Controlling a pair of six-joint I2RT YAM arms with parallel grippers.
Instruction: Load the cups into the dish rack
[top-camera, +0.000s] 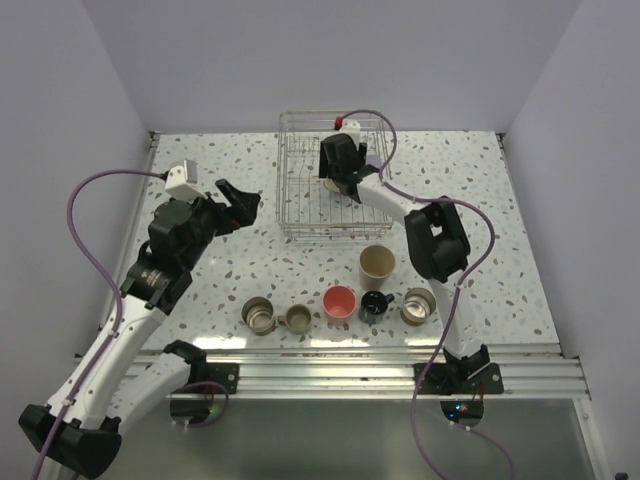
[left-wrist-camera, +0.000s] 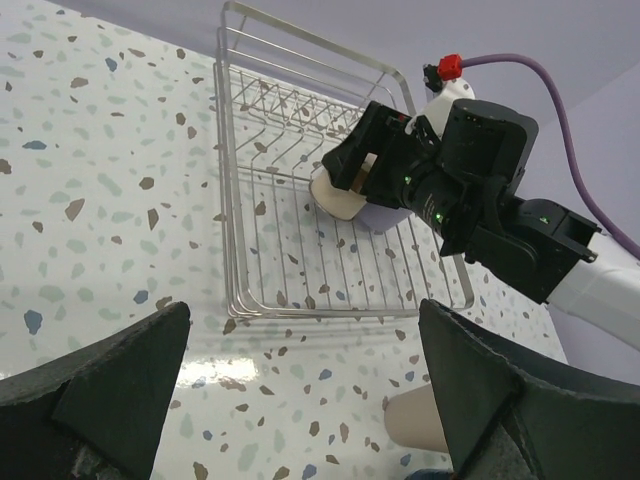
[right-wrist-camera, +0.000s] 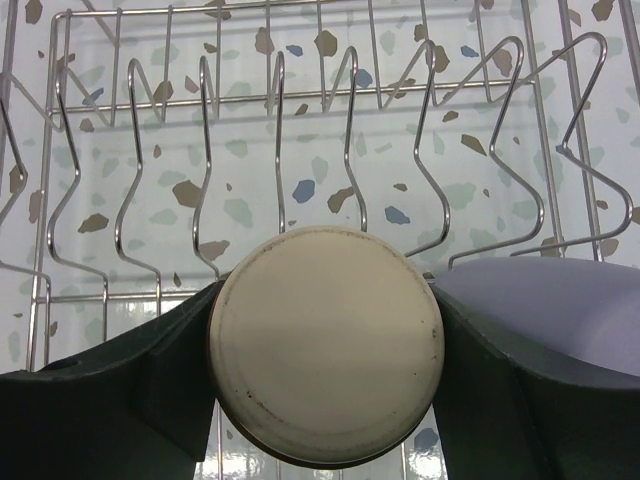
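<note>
On the speckled table (top-camera: 200, 170) stands the dish rack (top-camera: 300, 232) — over it my right gripper (right-wrist-camera: 326, 385) clasps a beige cup (right-wrist-camera: 325, 320); left gripper (top-camera: 238, 200) wide, empty. Better settle it between tines (right-wrist-camera: 280, 150) slowly.

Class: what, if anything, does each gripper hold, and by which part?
The right gripper clamps a cream-beige round cup by its side walls, over the silver wire dish rack. The left gripper is open and empty.
</note>
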